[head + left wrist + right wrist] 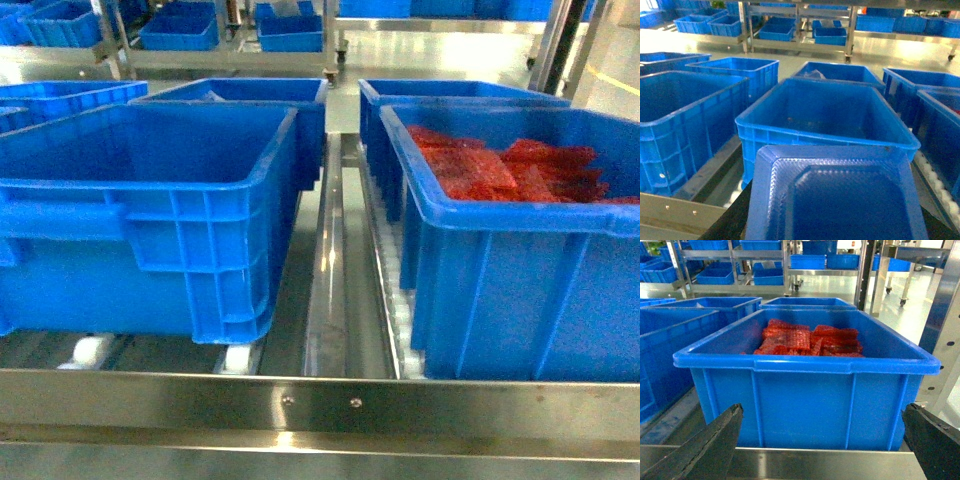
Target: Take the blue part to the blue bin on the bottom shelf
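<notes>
The blue part (835, 195), a shallow moulded plastic tray, fills the bottom of the left wrist view. My left gripper (835, 225) is shut on it, with only dark finger edges showing at either side. Just beyond the part stands an empty blue bin (825, 112) on the bottom shelf (330, 300), seen as the near left bin (150, 200) in the head view. My right gripper (822, 440) is open and empty, facing the wall of a blue bin of red parts (810, 370). Neither gripper shows in the head view.
The steel front rail (320, 405) crosses in front of the bins. White rollers (400, 320) line the gap between the two near bins. More blue bins (240, 95) stand behind, and the red-filled bin (520, 230) is on the right. A rack upright (940, 325) stands at the far right.
</notes>
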Robot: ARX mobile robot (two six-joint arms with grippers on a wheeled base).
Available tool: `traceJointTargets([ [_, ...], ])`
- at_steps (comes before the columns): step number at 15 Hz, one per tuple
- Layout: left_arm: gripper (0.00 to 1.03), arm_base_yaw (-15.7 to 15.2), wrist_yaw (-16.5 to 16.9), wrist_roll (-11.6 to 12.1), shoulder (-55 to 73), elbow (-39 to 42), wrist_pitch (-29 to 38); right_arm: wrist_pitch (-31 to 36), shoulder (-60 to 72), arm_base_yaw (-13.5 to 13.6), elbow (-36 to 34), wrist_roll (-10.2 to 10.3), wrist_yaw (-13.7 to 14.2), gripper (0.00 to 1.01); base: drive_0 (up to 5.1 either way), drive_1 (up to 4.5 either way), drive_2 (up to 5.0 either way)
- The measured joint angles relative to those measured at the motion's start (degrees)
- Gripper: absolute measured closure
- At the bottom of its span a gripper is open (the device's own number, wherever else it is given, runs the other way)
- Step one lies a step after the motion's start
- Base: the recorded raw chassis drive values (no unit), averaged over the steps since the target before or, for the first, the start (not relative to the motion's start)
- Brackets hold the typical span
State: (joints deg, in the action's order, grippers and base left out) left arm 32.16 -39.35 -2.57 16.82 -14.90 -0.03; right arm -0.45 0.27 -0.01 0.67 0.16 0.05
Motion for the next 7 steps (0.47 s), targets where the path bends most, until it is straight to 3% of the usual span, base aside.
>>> traceJointTargets([
  [7, 0.59, 0.00, -0.07, 0.00, 0.00, 0.00, 0.07, 0.22, 0.00, 0.00, 0.00, -0.02, -0.04, 0.03, 0.0, 0.00, 0.0],
])
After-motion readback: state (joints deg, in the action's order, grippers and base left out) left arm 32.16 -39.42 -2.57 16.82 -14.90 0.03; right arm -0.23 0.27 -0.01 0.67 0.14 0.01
